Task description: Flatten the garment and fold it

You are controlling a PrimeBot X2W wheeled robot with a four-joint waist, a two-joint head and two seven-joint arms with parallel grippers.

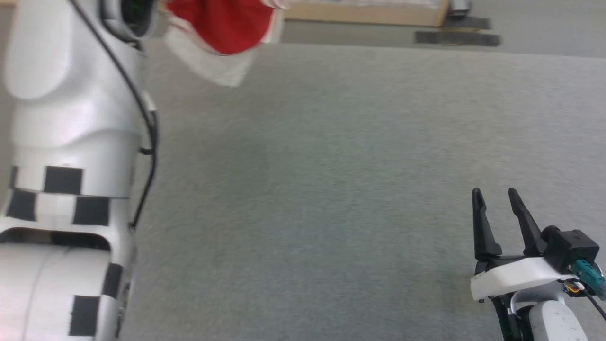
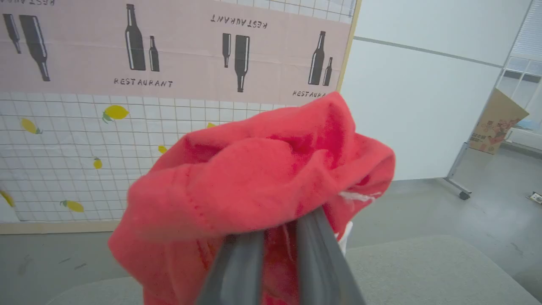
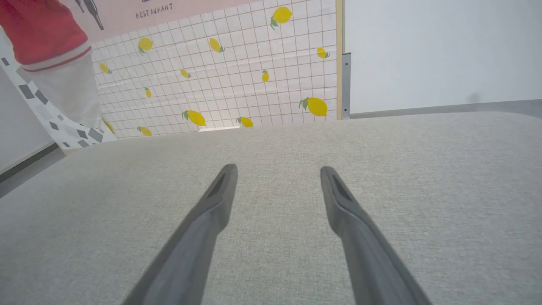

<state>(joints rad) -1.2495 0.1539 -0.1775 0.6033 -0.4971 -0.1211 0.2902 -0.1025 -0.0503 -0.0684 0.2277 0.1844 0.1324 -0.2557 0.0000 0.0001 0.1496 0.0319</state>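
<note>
Left fingers (image 2: 239,271), tips under garment (image 2: 254,178)

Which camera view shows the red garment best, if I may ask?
The left wrist view: the garment sits large and bunched, clamped in the left gripper. The head view catches a red-and-white part cut by its top edge; the right wrist view, a red corner with a white sleeve.

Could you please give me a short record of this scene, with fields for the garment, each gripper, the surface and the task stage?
garment: red with a white sleeve, bunched, hanging in the air
left gripper: shut on the garment, raised
right gripper: open, holding nothing, low over the surface
surface: grey fabric, below both grippers
task stage: garment not yet flattened or folded
</note>
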